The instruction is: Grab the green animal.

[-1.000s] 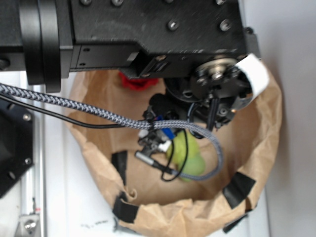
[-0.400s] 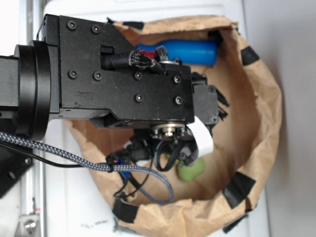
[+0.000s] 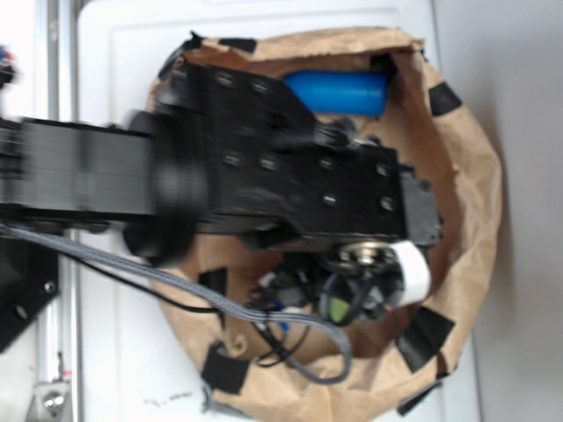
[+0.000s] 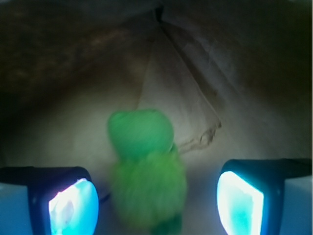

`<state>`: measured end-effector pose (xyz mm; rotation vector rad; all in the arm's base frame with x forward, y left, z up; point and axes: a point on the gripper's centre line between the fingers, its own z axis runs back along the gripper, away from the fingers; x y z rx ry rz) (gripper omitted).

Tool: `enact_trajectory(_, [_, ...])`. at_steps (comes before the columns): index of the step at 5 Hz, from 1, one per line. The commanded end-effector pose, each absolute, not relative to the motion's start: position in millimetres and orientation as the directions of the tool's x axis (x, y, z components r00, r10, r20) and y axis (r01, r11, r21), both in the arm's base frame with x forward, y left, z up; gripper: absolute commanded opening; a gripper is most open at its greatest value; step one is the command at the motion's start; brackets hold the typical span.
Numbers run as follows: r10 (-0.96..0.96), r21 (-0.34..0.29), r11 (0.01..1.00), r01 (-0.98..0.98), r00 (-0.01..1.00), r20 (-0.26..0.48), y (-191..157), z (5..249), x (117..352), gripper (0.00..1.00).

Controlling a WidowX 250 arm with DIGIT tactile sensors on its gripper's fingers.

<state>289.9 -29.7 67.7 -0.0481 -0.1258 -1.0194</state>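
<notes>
Between the fingers (image 4: 72, 205), spread wide apart with nothing clasped, sits the green animal (image 4: 146, 181), its round head pointing toward 12 o'clock in the wrist view and its shaggy body lying nearer the left pad than the right one. It rests on the floor of the brown paper bag (image 3: 466, 202), whose creased wall rises behind it. From where I stand, the arm hides the toy partly in the exterior view; the gripper (image 3: 352, 303) reaches down into the bag at about 5 o'clock, cables trailing beside it. A blue bottle (image 3: 339, 90) lies at the bag's 12 o'clock edge, well apart. To do this well, I'd say nudge sideways so the fuzzy middle is centred, go low, then squeeze on the body rather than the smooth head.
</notes>
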Motion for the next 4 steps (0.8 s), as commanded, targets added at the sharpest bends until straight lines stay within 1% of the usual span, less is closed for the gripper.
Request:
enact_trajectory(1, [-0.931, 0.039, 0.362, 0.931, 0.359, 0.06, -57, 45, 271, 1.0])
enact_trajectory(2, [-0.929, 0.061, 0.371, 0.927, 0.37, 0.023, -53, 34, 264, 1.0])
enact_trajectory(3, [-0.927, 0.077, 0.373, 0.925, 0.375, -0.005, -56, 25, 264, 1.0])
enact_trajectory(4, [-0.916, 0.094, 0.399, 0.912, 0.401, -0.006, -56, 20, 263, 0.0])
